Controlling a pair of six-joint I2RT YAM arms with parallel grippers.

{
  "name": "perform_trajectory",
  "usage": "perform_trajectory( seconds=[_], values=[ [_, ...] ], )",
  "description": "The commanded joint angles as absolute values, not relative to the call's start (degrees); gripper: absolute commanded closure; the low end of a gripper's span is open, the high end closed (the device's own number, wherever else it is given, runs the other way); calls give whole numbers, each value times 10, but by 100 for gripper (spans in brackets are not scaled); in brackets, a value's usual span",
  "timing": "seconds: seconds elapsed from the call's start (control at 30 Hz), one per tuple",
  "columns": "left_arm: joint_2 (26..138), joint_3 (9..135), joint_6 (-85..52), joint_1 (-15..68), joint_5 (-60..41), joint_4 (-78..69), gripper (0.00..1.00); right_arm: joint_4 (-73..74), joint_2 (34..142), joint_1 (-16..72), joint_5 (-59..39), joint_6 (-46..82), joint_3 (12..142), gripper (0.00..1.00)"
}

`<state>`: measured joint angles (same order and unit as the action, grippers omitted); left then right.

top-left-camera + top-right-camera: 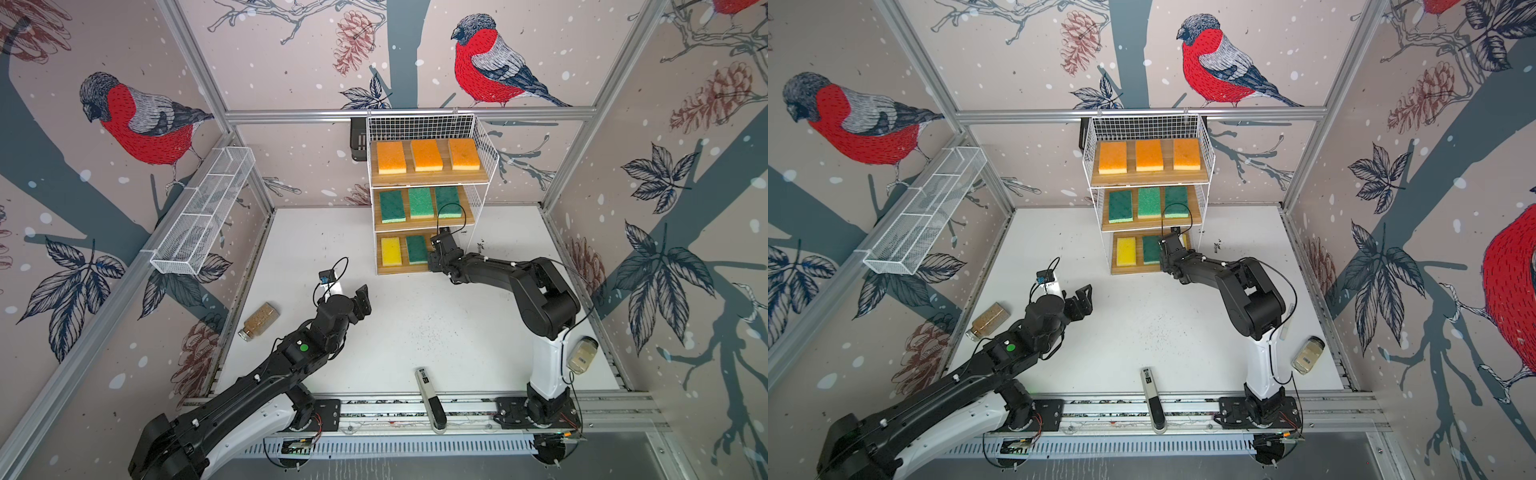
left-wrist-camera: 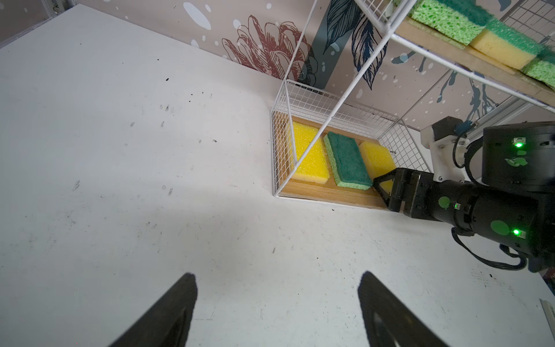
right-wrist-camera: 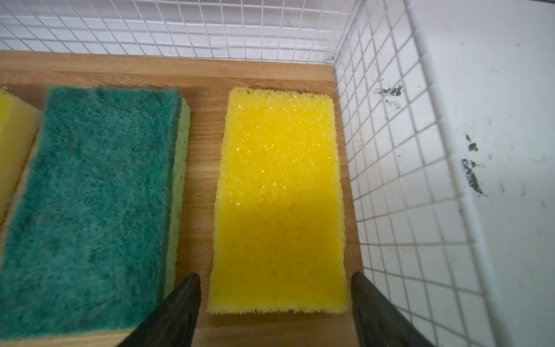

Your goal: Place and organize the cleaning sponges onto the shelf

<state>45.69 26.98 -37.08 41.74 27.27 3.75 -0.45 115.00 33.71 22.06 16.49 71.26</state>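
Note:
The shelf (image 1: 428,178) stands at the back of the table. Three orange sponges (image 1: 426,155) lie on its top board and three green ones (image 1: 421,202) on the middle board. The bottom board holds a yellow sponge (image 1: 391,251), a green one (image 1: 416,249) and a second yellow sponge (image 3: 279,195). My right gripper (image 3: 274,278) is open and straddles the near end of that second yellow sponge, with a gap at each finger. In both top views the right gripper (image 1: 436,245) hides this sponge. My left gripper (image 2: 277,279) hangs open and empty over the bare table, left of the shelf (image 2: 330,198).
A long white mesh trough (image 1: 203,212) hangs on the left wall. A jar of brown grains (image 1: 258,321) lies at the table's left edge and a pale jar (image 1: 582,353) at its right edge. A slim white-and-black device (image 1: 430,399) lies across the front rail.

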Motion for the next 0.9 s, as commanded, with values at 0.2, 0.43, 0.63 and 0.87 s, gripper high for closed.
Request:
perform_trajectory(
  seconds=[0.2,0.43,0.63,0.87],
  values=[
    [449,271,-369,416,280,34,15,-13,1133,341,246,172,709,19],
    [451,272,-369,417,278,37,15,-16,1128,349,248,177,705,19],
    [456,272,-368,417,285,38,15,-16,1108,352,233,193,692,18],
    [463,276,-365,417,294,45,15,-21,1063,362,232,199,668,16]
  ],
)
